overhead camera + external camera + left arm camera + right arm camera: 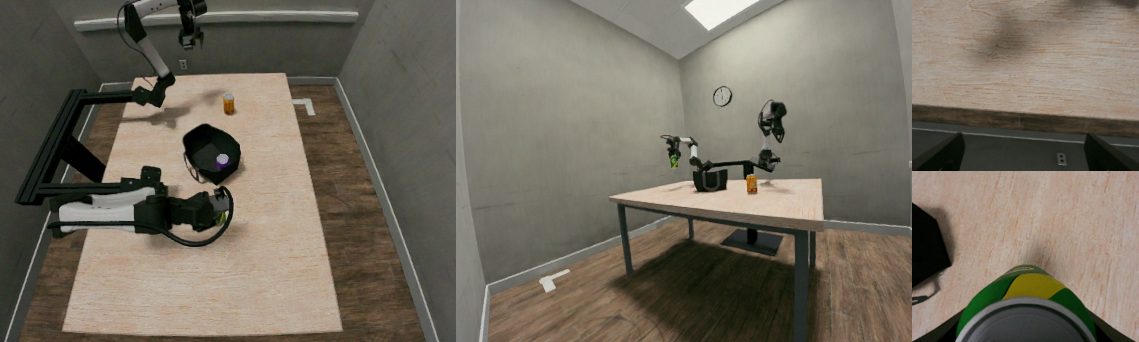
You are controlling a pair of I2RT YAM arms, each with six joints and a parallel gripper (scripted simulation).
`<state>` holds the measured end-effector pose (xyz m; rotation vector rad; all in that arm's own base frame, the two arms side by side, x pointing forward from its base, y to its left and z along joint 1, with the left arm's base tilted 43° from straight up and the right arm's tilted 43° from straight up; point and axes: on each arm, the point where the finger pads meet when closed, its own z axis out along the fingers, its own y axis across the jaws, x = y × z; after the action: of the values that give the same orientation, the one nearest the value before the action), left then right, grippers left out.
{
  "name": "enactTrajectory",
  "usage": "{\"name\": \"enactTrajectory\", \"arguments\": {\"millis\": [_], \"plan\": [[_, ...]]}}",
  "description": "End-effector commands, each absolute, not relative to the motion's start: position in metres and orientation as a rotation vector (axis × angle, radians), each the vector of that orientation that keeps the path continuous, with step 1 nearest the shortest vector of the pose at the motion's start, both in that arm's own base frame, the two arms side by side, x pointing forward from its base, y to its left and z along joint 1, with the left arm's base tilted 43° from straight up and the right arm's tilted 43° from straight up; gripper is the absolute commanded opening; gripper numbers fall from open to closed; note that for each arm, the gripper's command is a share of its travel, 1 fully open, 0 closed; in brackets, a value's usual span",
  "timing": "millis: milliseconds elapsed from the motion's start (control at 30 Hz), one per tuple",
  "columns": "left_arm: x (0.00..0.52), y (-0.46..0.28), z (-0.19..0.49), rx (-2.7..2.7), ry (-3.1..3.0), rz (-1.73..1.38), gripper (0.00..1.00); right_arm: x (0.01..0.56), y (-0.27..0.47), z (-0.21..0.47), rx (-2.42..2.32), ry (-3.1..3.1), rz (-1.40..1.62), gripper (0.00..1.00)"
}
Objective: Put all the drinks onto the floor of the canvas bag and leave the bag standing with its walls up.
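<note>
The black canvas bag [199, 140] [702, 182] [925, 247] stands on the table with its walls up. A purple can [223, 161] with a pale top is inside it. An orange can [228, 105] [752, 184] stands upright on the table beyond the bag. A green and yellow can [674, 161] [1034, 285] is upright in my right gripper [1025, 308], which is shut on it and holds it above the table, beside the bag. My left gripper [192, 45] [1024, 140] is open and empty, high over the table's far end.
The table [260, 280] [656, 200] [1026, 88] has its edge in the left wrist view. A bag handle [190, 171] [920, 299] hangs outside the wall on the arm-mount side. The black frame [45, 150] carrying both arms stands along the table's left side in the top view.
</note>
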<state>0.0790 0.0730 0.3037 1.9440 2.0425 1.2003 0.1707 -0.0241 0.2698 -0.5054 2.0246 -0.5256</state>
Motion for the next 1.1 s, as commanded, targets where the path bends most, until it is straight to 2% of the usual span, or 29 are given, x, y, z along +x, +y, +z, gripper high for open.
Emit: {"name": "enactTrajectory", "arguments": {"millis": [0, 300, 1067], "plan": [[0.075, 0.070, 0.308, 1.929, 2.036, 1.222, 0.86, 0.170, -0.031, 0.277, -0.289, 2.011, -0.673, 0.70], [0.075, 0.070, 0.308, 1.929, 2.036, 1.222, 0.86, 0.177, -0.004, 0.254, -0.341, 2.043, -0.656, 0.70], [0.075, 0.070, 0.308, 1.929, 2.036, 1.222, 0.86, 0.174, -0.011, 0.261, -0.351, 2.044, -0.673, 0.70]]}}
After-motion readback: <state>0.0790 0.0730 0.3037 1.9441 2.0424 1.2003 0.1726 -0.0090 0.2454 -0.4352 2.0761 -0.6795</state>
